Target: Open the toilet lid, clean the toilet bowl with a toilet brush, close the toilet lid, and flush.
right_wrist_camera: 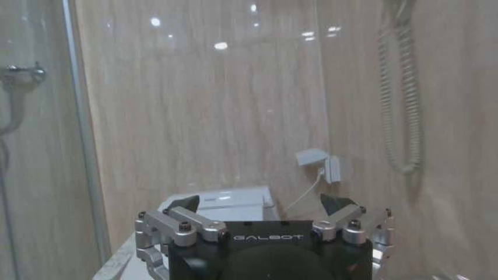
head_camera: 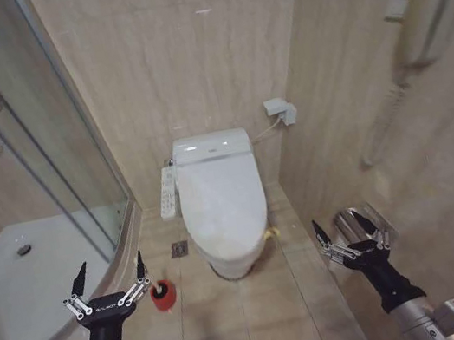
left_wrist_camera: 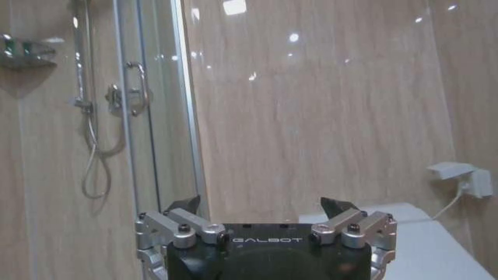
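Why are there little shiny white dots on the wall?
They are lamp reflections on the glossy wall tiles: in the left wrist view bright spots sit high above the left claw, in the right wrist view above the right claw. In the head view the toilet lid shines softly, and the wall phone looks blurry.

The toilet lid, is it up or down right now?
Down. The toilet lid lies flat over the bowl in the head view, so you can't see inside. Both grippers are away from it.

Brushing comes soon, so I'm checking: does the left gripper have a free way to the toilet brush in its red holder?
Probably yes. The open left gripper hangs beside the white-handled toilet brush in its round red holder on the floor; nothing lies between them.
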Controlling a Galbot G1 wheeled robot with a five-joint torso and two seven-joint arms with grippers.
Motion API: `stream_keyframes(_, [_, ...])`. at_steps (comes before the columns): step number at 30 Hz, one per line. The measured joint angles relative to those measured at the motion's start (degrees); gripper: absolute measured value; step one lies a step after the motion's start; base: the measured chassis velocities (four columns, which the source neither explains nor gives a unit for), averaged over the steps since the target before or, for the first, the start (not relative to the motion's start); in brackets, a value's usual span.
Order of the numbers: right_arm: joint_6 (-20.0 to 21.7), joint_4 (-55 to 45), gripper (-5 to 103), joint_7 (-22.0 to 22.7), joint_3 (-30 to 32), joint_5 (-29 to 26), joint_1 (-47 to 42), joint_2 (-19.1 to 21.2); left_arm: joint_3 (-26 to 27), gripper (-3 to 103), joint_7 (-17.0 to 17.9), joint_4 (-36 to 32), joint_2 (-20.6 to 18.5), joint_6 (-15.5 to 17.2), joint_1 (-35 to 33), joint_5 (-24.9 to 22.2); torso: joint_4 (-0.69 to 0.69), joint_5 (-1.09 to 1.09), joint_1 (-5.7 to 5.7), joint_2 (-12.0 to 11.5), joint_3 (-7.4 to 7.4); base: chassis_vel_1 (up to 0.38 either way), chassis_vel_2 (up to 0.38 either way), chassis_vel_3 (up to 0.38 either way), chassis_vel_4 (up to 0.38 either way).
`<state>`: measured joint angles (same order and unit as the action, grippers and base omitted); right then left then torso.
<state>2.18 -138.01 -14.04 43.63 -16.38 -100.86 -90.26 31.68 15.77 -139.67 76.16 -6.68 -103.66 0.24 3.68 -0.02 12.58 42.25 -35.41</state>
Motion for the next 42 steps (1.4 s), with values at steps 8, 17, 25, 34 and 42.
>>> stream_keyframes(8, [0.00, 0.00, 100, 0.00, 0.00, 0.00, 0.02, 0.00, 0.00, 100, 0.00, 0.00, 0.00, 0.00, 0.02, 0.00, -0.02, 0.03, 0.07, -0.04, -0.04, 0.118, -0.108, -0.113, 0.130])
stream_keyframes(17, [0.00, 0.00, 100, 0.00, 0.00, 0.00, 0.03, 0.01, 0.00, 100, 0.00, 0.00, -0.01, 0.00, 0.03, 0.00, -0.02, 0.02, 0.11, -0.06, -0.05, -0.046, 0.048, 0.057, -0.055])
stream_keyframes(25, [0.00, 0.00, 100, 0.00, 0.00, 0.00, 0.01, 0.00, 0.00, 100, 0.00, -0.01, -0.01, 0.00, 0.01, 0.00, -0.02, 0.01, 0.05, -0.04, -0.03, 0.000, 0.000, 0.000, 0.000])
stream_keyframes(34, [0.00, 0.00, 100, 0.00, 0.00, 0.00, 0.01, 0.01, 0.00, 100, 0.00, -0.01, -0.01, 0.00, 0.01, 0.00, -0.02, 0.01, 0.06, -0.04, -0.04, 0.000, 0.000, 0.000, 0.000])
stream_keyframes(42, [0.00, 0.00, 100, 0.00, 0.00, 0.00, 0.01, 0.01, 0.00, 100, 0.00, -0.01, -0.01, 0.00, 0.02, 0.00, -0.02, 0.01, 0.06, -0.04, -0.04, 0.000, 0.000, 0.000, 0.000])
